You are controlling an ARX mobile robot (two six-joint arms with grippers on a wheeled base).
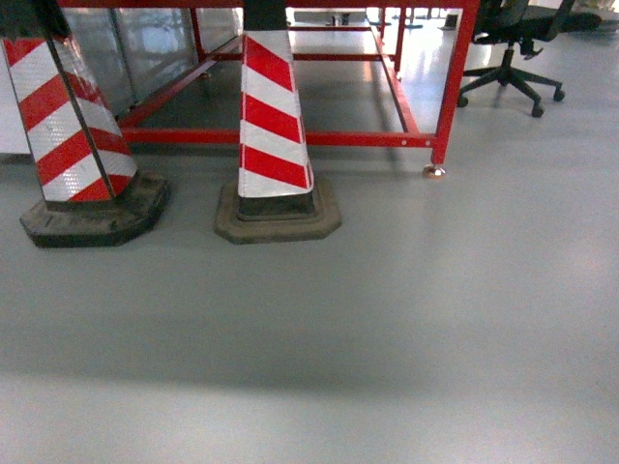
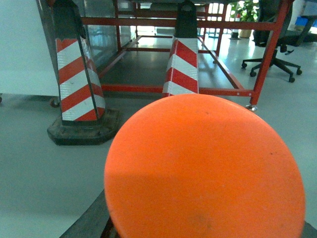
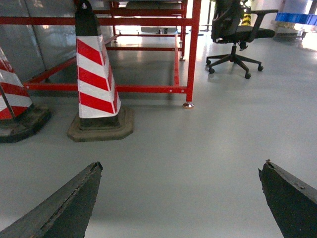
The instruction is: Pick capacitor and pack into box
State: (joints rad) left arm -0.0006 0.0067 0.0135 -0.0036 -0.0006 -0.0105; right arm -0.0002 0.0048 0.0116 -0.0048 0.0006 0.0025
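The capacitor [image 2: 204, 168] is a large round orange thing that fills the lower middle of the left wrist view, close to the camera. One dark finger [image 2: 91, 220] of my left gripper lies against its lower left edge. The other finger is hidden behind it. My right gripper [image 3: 182, 166] is open over bare grey floor, its two dark fingertips [image 3: 91, 176] far apart with nothing between them. The box is out of view. Neither gripper shows in the head view.
Two red-and-white striped posts on heavy bases [image 1: 274, 126] [image 1: 68, 126] stand on the grey floor ahead. Behind them is a red metal frame [image 1: 453, 87] with a foot [image 1: 434, 171]. A black office chair [image 1: 513, 58] stands at the back right.
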